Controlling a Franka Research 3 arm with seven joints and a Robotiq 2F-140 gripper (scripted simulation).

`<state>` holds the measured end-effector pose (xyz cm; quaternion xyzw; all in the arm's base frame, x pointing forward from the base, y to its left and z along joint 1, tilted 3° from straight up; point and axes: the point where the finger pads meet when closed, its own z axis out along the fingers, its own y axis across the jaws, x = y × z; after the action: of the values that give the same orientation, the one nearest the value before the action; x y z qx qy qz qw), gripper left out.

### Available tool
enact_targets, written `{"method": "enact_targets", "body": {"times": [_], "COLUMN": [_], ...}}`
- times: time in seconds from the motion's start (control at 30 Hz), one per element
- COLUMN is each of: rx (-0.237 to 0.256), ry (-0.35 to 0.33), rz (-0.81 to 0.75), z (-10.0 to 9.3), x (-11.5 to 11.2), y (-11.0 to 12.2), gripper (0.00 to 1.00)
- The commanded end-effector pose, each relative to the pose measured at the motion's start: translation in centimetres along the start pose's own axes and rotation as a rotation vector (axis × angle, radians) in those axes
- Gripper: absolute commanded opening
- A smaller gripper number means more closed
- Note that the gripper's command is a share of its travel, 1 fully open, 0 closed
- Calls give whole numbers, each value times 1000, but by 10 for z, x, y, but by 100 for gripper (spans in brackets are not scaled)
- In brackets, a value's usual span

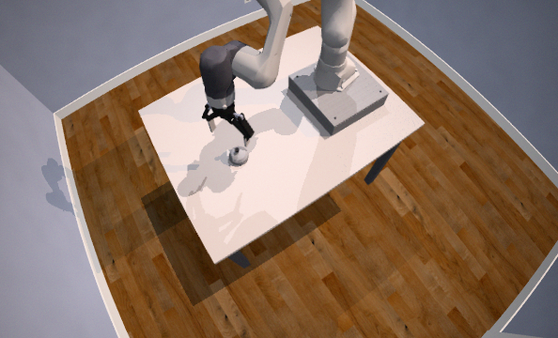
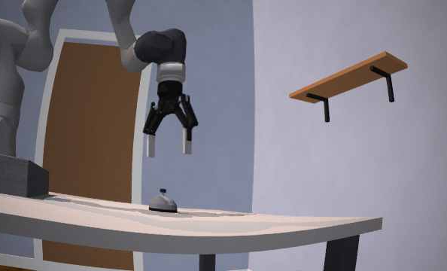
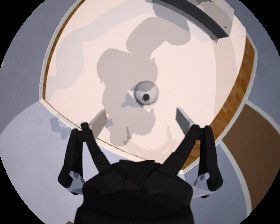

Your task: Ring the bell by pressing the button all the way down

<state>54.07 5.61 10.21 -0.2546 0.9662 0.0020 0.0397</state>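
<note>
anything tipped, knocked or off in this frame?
Nothing stands out. The bell stands upright on the table, with its button on top. The gripper hangs open and empty above it, well apart, fingers pointing down.

Arm (image 2: 9,49) cut off at top edge; bell (image 1: 238,156) button too small to judge.
</note>
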Motion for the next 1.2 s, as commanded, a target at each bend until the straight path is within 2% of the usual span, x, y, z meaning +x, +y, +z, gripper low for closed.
{"method": "enact_targets", "body": {"times": [0.0,0.83,0.87,1.17], "rx": [-28,-28,-28,-28], "ry": [36,36,36,36], "rz": [116,116,116,116], "z": [2,2,2,2], "x": [5,5,5,5], "y": [10,10,10,10], "gripper": [100,100,0,0]}}
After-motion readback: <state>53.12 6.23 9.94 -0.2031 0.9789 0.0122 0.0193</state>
